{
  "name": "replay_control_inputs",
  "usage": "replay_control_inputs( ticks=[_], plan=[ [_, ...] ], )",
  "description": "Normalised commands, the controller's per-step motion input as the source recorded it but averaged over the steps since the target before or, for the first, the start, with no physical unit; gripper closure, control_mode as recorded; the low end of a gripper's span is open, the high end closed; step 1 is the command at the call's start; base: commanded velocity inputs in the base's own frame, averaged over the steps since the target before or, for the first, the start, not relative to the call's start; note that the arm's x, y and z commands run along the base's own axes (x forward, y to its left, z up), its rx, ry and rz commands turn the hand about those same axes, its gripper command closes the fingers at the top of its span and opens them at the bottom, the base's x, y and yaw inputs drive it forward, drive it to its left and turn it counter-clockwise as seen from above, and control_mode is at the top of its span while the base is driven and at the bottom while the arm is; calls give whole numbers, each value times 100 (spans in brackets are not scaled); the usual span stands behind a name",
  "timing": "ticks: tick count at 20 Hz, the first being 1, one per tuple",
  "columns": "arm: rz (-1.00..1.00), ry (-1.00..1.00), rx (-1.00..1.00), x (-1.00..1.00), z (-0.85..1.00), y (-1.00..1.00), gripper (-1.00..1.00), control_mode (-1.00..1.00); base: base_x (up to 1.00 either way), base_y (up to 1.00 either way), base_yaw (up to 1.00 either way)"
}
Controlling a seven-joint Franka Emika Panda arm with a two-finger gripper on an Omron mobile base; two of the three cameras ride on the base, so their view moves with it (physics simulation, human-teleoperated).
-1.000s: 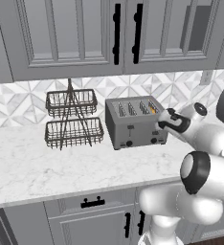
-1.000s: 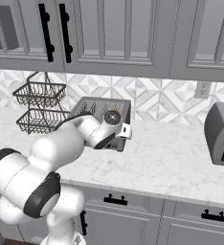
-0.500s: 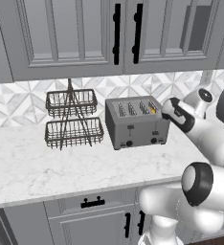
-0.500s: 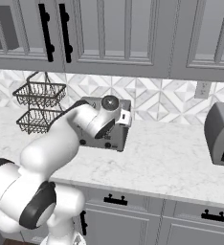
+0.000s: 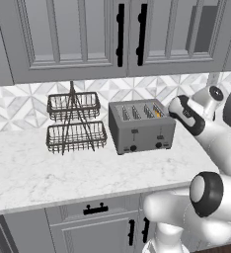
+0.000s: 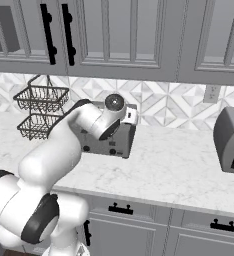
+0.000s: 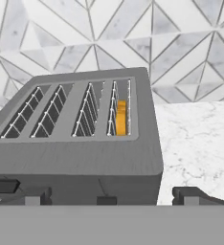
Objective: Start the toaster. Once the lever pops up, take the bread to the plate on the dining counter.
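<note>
The grey four-slot toaster (image 5: 142, 129) stands on the marble worktop against the tiled wall. The bread (image 7: 121, 117) sits low in the rightmost slot, only its golden edge (image 5: 158, 113) showing. My gripper (image 7: 109, 196) hangs just above and in front of the toaster's right end, open, its fingertips (image 7: 195, 194) spread wide with nothing between them. In the left base view the gripper (image 5: 173, 105) is beside the toaster's top right corner. My arm hides most of the toaster (image 6: 109, 146) in the right base view. The plate and dining counter are out of view.
A two-tier wire basket rack (image 5: 75, 123) stands left of the toaster. A dark grey appliance (image 6: 231, 140) sits at the worktop's right end. Upper cabinets with black handles (image 5: 120, 34) hang overhead. The worktop (image 6: 174, 170) is bare in front and right of the toaster.
The hand has lifted from the toaster's front right to the level of its top, and the elbow has swung down and a little right in the left base view. The toaster and bread have stayed put.
</note>
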Motion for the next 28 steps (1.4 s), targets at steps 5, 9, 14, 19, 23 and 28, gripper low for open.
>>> replay_control_inputs(
  ticks=[5,9,14,19,23,28],
  plan=[
    [0,-1,0,21,13,5,-100,-100,0,0,0],
    [0,0,0,41,0,5,-100,-100,0,0,0],
    [0,0,0,40,-14,0,-100,-100,0,0,0],
    [0,0,0,20,-36,0,-100,-100,0,0,0],
    [0,0,0,19,-32,0,-100,-100,0,0,0],
    [0,0,0,28,-4,0,-100,-100,0,0,0]
  ],
)
